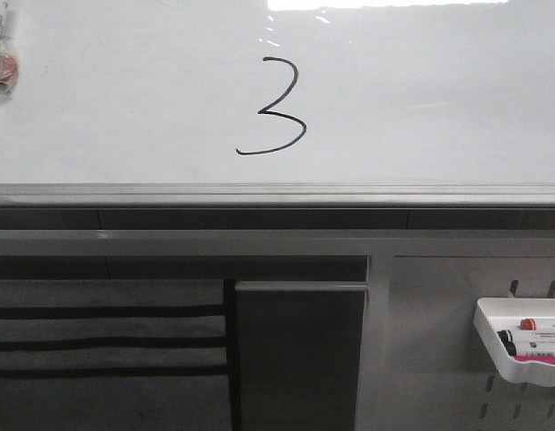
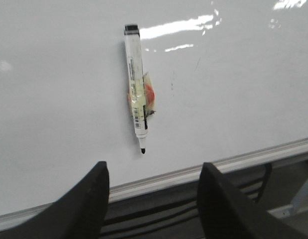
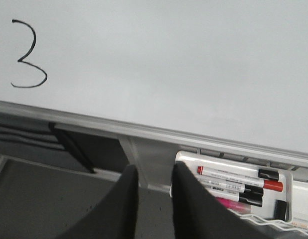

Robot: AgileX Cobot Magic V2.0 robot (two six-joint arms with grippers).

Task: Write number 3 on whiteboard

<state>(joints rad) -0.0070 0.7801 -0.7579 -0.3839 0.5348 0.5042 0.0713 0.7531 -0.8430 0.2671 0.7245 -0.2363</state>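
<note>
A thin black number 3 [image 1: 273,108] is drawn on the glossy whiteboard [image 1: 421,108], a little left of its middle and above the grey edge rail [image 1: 277,193]. The right wrist view shows the number 3 [image 3: 28,55] too. A black marker [image 2: 135,82] hangs taped to the whiteboard [image 2: 233,99], its bare tip pointing down toward the rail. My left gripper [image 2: 154,172] is open and empty, back from the board below that marker. My right gripper [image 3: 154,172] stands narrowly open with nothing between its fingers, beside the marker tray. Neither gripper shows in the front view.
A white tray [image 1: 489,341] on the grey pegboard panel [image 1: 439,296] at the lower right holds several markers [image 3: 238,178], red, black and pink. Dark shelving and slats [image 1: 107,341] lie under the rail. The taped marker's orange patch shows at the board's far left edge [image 1: 4,67].
</note>
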